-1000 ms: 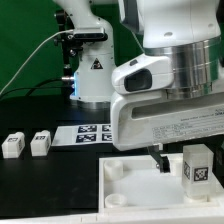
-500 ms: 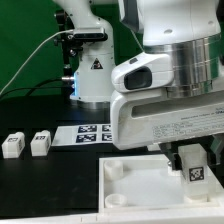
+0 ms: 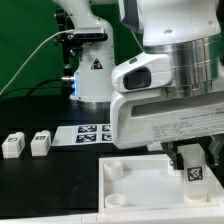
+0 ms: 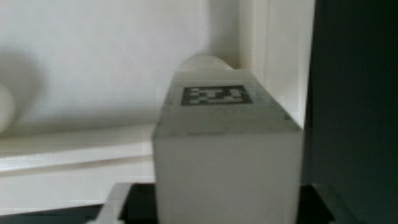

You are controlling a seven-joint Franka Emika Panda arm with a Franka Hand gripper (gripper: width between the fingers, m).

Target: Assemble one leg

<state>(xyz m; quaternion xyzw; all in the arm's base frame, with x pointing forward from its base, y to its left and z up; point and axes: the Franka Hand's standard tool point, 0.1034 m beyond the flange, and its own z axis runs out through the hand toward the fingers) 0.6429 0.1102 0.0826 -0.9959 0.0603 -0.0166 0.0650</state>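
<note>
Since a second earlier, the pincer (image 3: 194,158) had stayed nearly in place, but its fingers had closed in and now straddled the leg (image 3: 196,176). Whether they clamped it could not be told. The leg stood upright on the white panel (image 3: 135,186), near a corner. Two spare legs (image 3: 13,146) sat side by side on the worktop (image 3: 45,190), close together.
</note>
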